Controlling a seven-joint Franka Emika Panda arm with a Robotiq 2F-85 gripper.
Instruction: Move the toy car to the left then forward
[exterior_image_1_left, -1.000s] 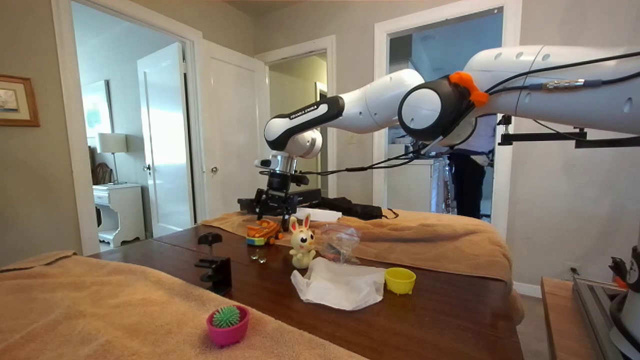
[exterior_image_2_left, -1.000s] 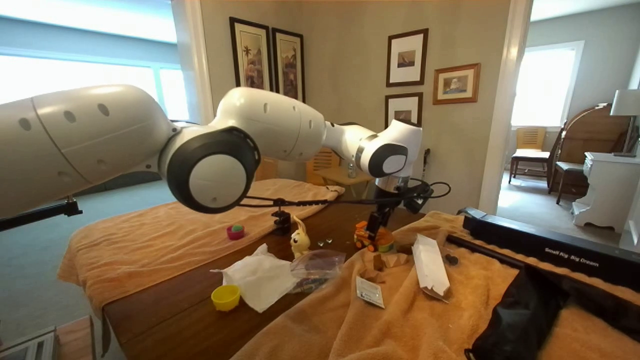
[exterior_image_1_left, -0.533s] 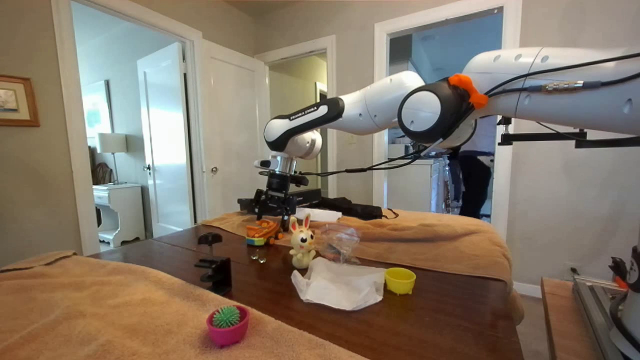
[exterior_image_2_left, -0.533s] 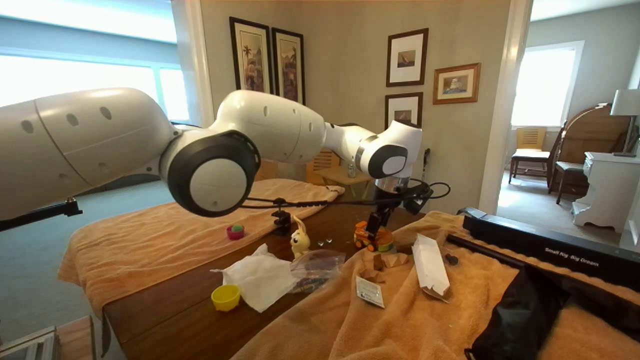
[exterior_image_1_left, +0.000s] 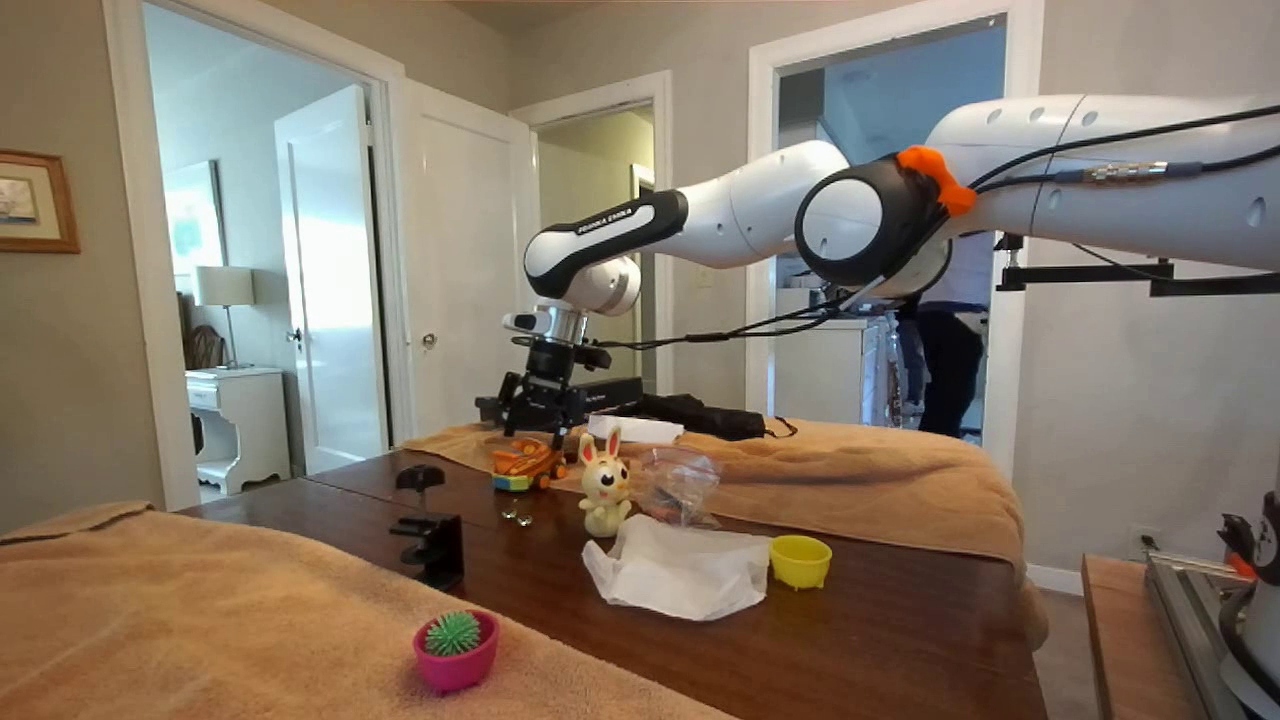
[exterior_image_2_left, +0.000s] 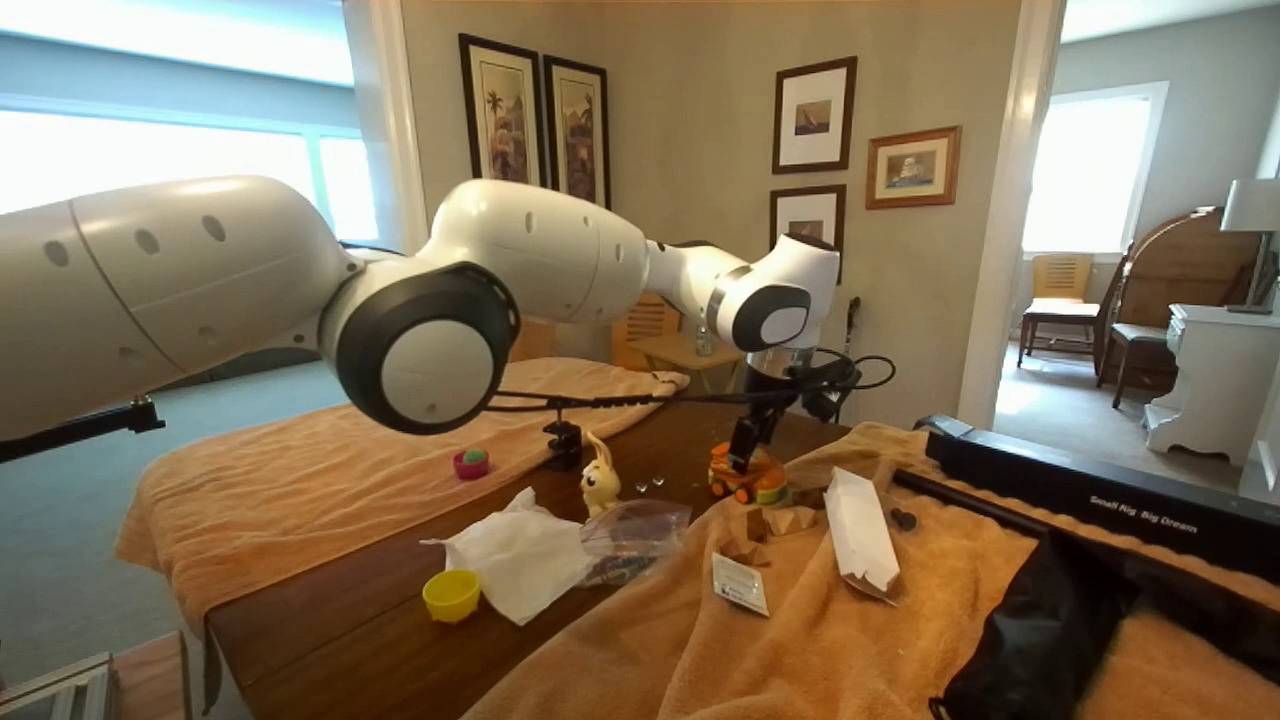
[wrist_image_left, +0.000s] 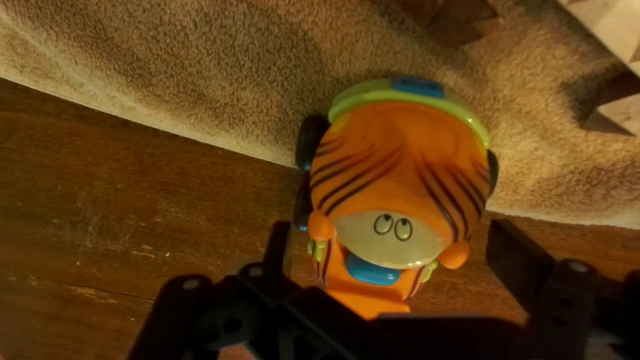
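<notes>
Wrist view shows the gripper (wrist_image_left: 392, 240) spread wide, its fingers (wrist_image_left: 278, 250) standing at 8 and 4 o'clock of the toy car (wrist_image_left: 400, 187); a gap is visible between each finger and the toy, so nothing is gripped. The car straddles the border of the tan towel (wrist_image_left: 225, 70): its round end, toward 12 o'clock, lies over the cloth, and its face end, toward 6 o'clock, over bare table (wrist_image_left: 135, 200).

The step in hand is, I think, the grasp, although it may be a release. For a good grasp, the fingers should go lower and a little toward 12 o'clock, so that they press the broad body and not only the round orange ears. The squeeze should be slow and equal from both sides, because the wheels may let the car roll away. A small lift would then help, as the towel's edge can perhaps catch a wheel.

The car's shell looks like hard, glossy plastic: an orange dome with dark stripes, a lime rim, and black wheels. The towel has a short fuzzy pile; the table is dark, scratched wood.
</notes>
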